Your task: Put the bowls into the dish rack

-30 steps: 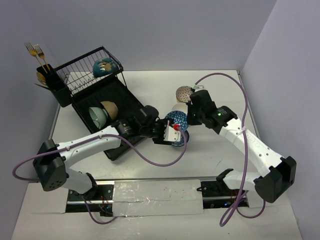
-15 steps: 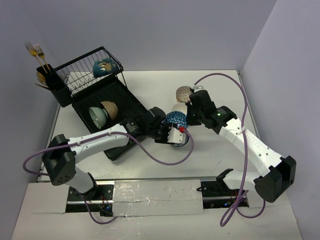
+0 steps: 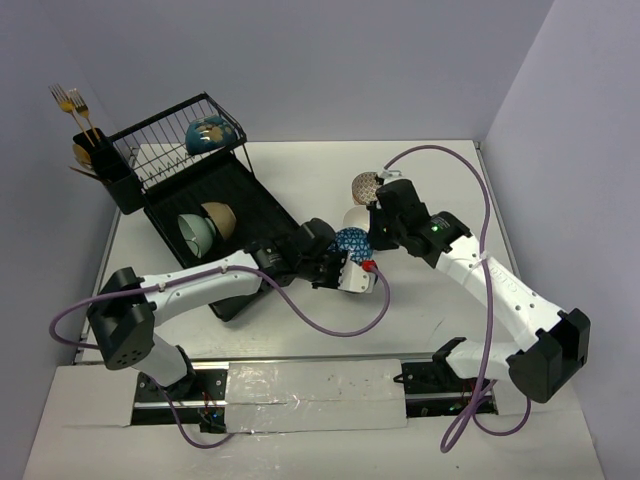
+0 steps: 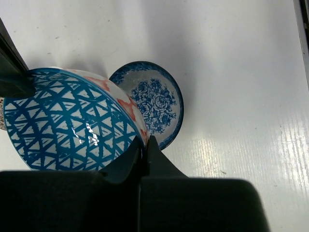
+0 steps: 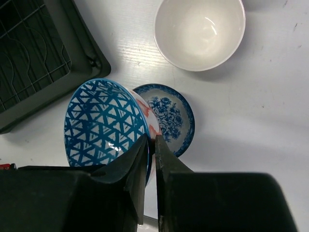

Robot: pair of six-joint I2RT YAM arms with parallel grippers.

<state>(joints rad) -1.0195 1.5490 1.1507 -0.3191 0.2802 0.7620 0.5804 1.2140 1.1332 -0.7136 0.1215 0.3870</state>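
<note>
Looking at the left wrist view, Mia: where is the blue triangle bowl (image 4: 67, 121) against the left jaws?

Right at their tips, Tom. Its rim, where the red pattern shows, meets the jaws, and the rest of the bowl spreads out to the left of them. It covers part of a flower bowl (image 4: 157, 104) that lies on the desk (image 4: 231, 72) behind it. I cannot tell whether the two bowls touch.

How wide are those jaws?

Barely a hairline apart. They are pinched on that rim.

And the right jaws?

In the right wrist view they leave a narrow slit, and the same bowl's rim runs into it from above, but they are opening around it. The bowl lies up and left of the tips, and the flower bowl is just to their right. A cream bowl (image 5: 199, 31) sits farther up, apart from both. A corner of the rack (image 5: 87, 48) shows at the upper left.

What about from above?

Both arms meet over the middle of the desk with the triangle bowl between them, near the rack's front corner. A dotted bowl (image 3: 367, 187) sits just beyond the cream one. A teal bowl (image 3: 210, 135) is in the rack's wire basket on top. A mint bowl (image 3: 196, 232) and a brown bowl (image 3: 221, 216) are side by side on the black tray. The cup (image 3: 100, 160) with gold forks (image 3: 70, 100) is at the rack's far left end.
</note>
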